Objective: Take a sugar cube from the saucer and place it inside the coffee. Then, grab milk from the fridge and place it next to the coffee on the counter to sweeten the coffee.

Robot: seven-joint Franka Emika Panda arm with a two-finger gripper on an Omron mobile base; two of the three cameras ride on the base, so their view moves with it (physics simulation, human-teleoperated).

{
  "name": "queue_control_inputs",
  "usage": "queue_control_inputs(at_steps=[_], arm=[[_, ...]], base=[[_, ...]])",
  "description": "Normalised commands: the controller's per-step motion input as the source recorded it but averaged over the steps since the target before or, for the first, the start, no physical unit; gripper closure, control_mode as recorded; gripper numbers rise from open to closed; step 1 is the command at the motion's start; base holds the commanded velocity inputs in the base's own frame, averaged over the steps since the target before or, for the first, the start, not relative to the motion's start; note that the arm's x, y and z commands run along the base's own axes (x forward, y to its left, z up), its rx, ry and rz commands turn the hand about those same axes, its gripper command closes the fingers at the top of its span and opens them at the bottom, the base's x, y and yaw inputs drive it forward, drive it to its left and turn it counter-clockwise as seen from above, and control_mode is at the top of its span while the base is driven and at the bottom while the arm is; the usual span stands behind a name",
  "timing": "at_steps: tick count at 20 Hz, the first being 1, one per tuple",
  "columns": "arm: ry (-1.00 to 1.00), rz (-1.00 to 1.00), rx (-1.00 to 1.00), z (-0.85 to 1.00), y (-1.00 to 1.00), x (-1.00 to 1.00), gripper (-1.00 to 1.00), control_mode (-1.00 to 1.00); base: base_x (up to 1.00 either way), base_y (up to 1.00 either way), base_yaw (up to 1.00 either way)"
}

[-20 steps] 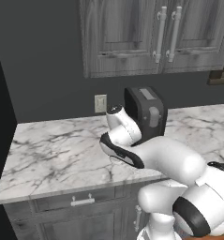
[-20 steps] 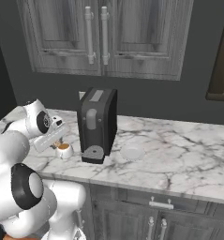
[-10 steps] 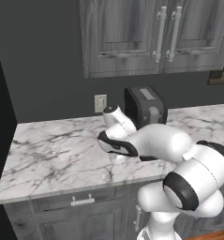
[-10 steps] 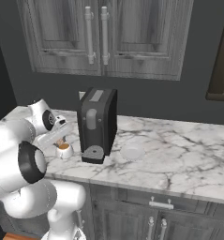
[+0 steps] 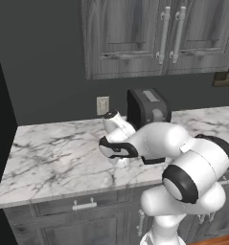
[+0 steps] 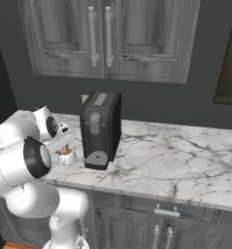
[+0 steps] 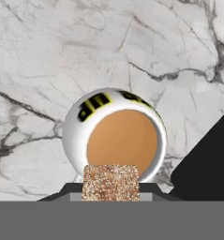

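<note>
Hand view: gripper (image 7: 110,187) pinching the sugar cube (image 7: 110,182) above the near rim of the coffee (image 7: 118,136) at frame centre; advancing until centred over the liquid before releasing seems best.

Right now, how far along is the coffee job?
Done: the brown speckled sugar cube is off the pale round saucer and in the hand. In hand: it hangs above the white cup of brown coffee, unreleased. Left: drop it, then fetch the milk.
</note>
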Motion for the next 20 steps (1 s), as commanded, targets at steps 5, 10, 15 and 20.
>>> queue_control_inputs(at_steps=[5, 10, 15, 20], arm=[[0.00, -0.03, 0.00, -0.02, 0.00, 0.09, -1.00, -1.00], [0.00, -0.02, 0.00, 0.00, 0.00, 0.30, -1.00, -1.00], [0.00, -0.03, 0.00, 0.00, 0.00, 0.24, -1.00, -1.00], [-0.02, -0.03, 0.00, 0.11, 0.00, -0.06, -1.00, -1.00]], base=[[0.00, 0.00, 0.00], [0.00, 0.00, 0.00], [0.00, 0.00, 0.00], [0.00, 0.00, 0.00]])
